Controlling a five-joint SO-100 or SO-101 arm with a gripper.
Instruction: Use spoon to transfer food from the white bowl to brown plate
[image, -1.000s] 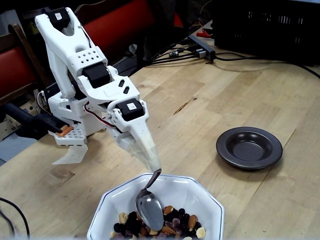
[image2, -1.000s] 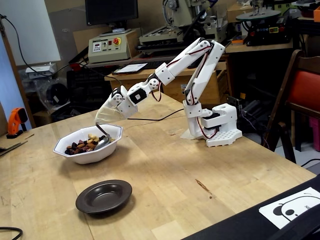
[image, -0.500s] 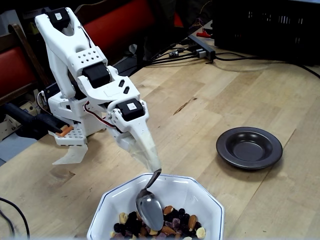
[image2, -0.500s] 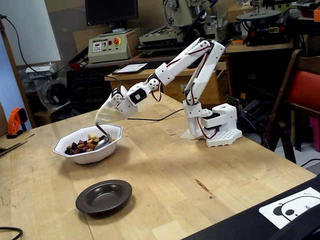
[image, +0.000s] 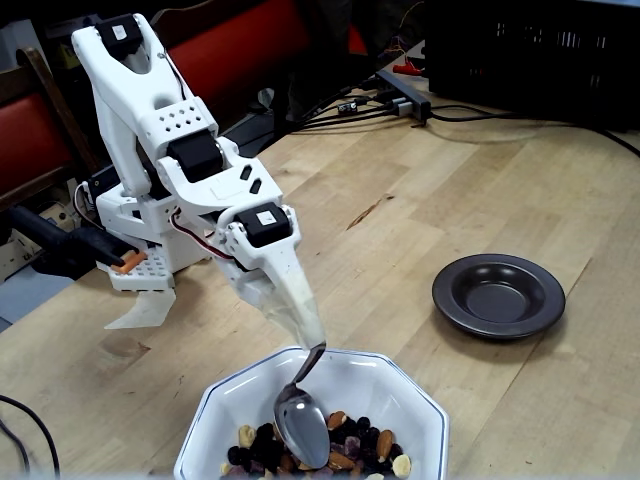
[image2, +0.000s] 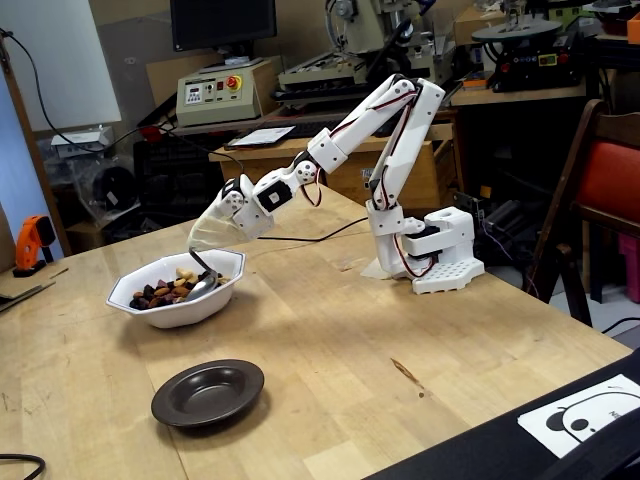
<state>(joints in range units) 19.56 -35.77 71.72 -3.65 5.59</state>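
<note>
One spoon lower, deeper into food, brown plate unchanged

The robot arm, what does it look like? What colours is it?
The arm is white plastic with chunky black motor blocks at its joints. Thin red and black wires loop beside them. Its base is white with rows of small holes. The gripper has pale, see-through fingers tapering to a point.

Cluttered workshop, wooden table

Wooden table: white bowl, brown plate, arm base.
</note>
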